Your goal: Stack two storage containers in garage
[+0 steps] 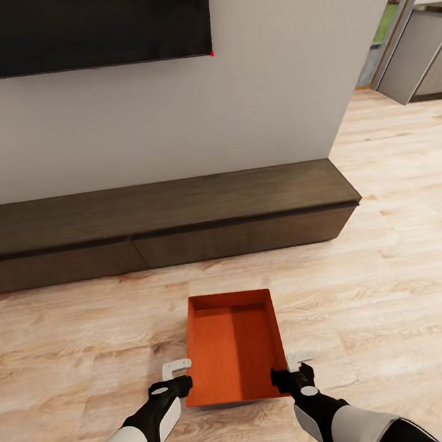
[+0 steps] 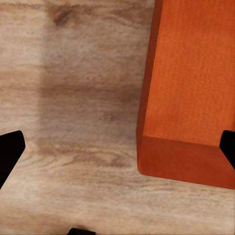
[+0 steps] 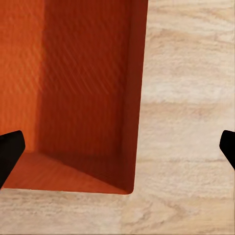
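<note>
We are straddling the storage container (image 1: 233, 347) with both open, empty grippers, left gripper (image 1: 176, 376) and right gripper (image 1: 294, 368), seemingly readying a two-handed lift.

container (image 1: 233, 347) on plank floor (image 1: 70, 343), cabinet (image 1: 160, 223) behind

both forearms are cased in white with black wrists; the left gripper (image 1: 177, 375) and right gripper (image 1: 293, 367) are fitted with black bodies and black fingers.
</note>
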Controlling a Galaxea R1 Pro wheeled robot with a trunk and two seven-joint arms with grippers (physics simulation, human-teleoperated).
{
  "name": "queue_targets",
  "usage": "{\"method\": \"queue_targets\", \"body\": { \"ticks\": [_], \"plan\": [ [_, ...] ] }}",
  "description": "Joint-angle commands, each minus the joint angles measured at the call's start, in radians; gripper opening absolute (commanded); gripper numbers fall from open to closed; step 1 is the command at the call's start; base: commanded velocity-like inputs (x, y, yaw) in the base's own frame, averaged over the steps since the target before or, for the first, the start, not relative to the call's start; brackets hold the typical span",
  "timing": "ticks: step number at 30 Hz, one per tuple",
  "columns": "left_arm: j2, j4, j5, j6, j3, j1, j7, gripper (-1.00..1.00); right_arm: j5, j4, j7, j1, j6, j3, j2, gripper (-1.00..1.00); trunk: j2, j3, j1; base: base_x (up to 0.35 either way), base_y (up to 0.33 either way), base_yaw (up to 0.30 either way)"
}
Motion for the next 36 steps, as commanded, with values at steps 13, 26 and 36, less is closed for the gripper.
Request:
{"method": "queue_targets", "body": {
  "ticks": [13, 26, 36],
  "plan": [
    [0.0, -0.002, -0.003, 0.004, 0.006, 0.0, 0.001, 1.0, -0.01, 0.001, -0.003, 0.001, -0.018, 0.004, -0.001, 1.0, -0.092, -0.041, 0.05, 0.0, 0.0, 0.0],
    [0.0, -0.002, -0.003, 0.002, 0.006, 0.0, 0.001, 1.0, -0.073, 0.002, -0.003, 0.001, -0.019, 0.002, -0.001, 1.0, -0.183, -0.082, 0.1, 0.0, 0.0, 0.0],
    [0.002, -0.002, -0.003, 0.001, 0.007, 0.0, 0.001, 1.0, -0.079, 0.002, -0.003, 0.001, -0.019, 0.002, -0.002, 1.0, -0.253, -0.113, 0.138, 0.0, 0.0, 0.0]
  ]
}}
